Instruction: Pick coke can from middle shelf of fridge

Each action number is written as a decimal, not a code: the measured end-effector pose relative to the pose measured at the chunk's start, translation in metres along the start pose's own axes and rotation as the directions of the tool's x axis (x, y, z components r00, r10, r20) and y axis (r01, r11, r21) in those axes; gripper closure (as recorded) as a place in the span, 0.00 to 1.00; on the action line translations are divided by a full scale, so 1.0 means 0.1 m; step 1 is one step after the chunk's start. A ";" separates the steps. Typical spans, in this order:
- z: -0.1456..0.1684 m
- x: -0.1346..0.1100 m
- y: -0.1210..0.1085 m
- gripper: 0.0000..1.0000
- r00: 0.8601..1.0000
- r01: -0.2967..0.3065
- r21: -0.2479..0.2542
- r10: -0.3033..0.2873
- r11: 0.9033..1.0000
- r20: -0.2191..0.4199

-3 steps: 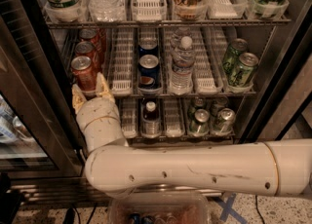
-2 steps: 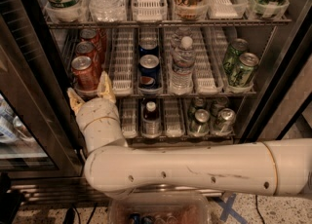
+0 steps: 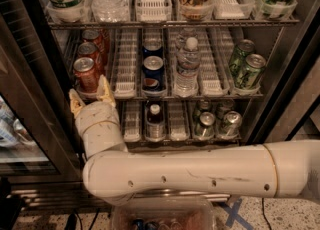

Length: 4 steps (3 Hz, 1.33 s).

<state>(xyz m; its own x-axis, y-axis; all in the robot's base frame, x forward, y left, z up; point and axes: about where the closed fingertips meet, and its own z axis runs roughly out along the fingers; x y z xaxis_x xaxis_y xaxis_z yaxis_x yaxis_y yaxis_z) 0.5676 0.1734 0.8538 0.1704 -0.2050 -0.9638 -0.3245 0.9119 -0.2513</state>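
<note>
open hand (image 3: pixel 90 95) just below the front coke can (image 3: pixel 85 74); pepsi can (image 3: pixel 153 72) farther right.

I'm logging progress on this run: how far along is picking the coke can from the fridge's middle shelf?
Done: the fridge is open and the hand is at the middle shelf, left lane. In hand: its open fingers sit at the base of the front coke can, not closed. Left: grip it and draw it out.

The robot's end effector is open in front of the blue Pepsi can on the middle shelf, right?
Not the Pepsi can. The camera view shows the end effector open in front of the red coke can on the middle shelf; the Pepsi can stands further right.
</note>
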 end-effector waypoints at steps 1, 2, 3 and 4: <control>0.05 0.01 0.05 0.37 1.000 -0.019 -0.002 0.019 1.000 0.003; 0.15 0.09 0.14 0.37 0.998 -0.055 -0.005 0.055 0.998 -0.015; 0.21 0.12 0.16 0.38 0.998 -0.057 -0.003 0.057 0.998 -0.020; 0.39 0.07 0.06 0.38 0.999 -0.032 0.034 0.032 0.999 0.011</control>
<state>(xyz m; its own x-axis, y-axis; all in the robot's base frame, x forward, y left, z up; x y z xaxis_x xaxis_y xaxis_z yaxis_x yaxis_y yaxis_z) 0.6030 0.1909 0.8491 0.1702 -0.1722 -0.9702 -0.2981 0.9295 -0.2173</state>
